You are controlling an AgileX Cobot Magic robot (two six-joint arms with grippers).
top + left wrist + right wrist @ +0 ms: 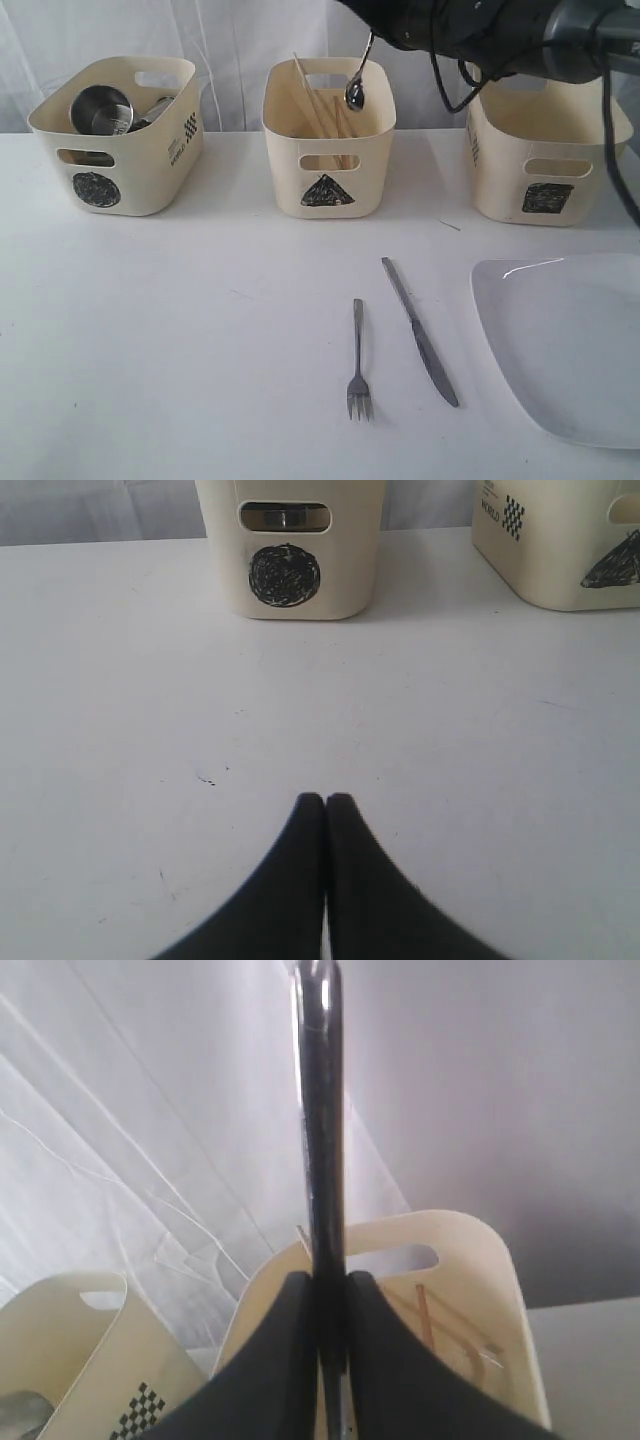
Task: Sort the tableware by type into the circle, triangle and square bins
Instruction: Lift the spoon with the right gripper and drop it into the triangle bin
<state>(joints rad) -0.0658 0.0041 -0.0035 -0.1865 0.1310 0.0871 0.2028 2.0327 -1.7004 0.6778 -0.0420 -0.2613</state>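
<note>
While the spoon [355,88] is clamped by its handle in the right gripper [328,1282], it is hung bowl-down, long axis near upright, over the opening of the triangle bin [328,190] at the middle of the surface's [200,350] far edge. The left gripper [325,802] is pressed together, empty.

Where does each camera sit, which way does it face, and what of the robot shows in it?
Exterior: before and above the table, facing the triangle bin; right arm shows at top.
Left wrist: low over table, facing circle bin; shut left end effector shows.
Right wrist: raised, facing triangle bin; right end effector grips spoon.
Shared: every view shows the triangle bin.
</note>
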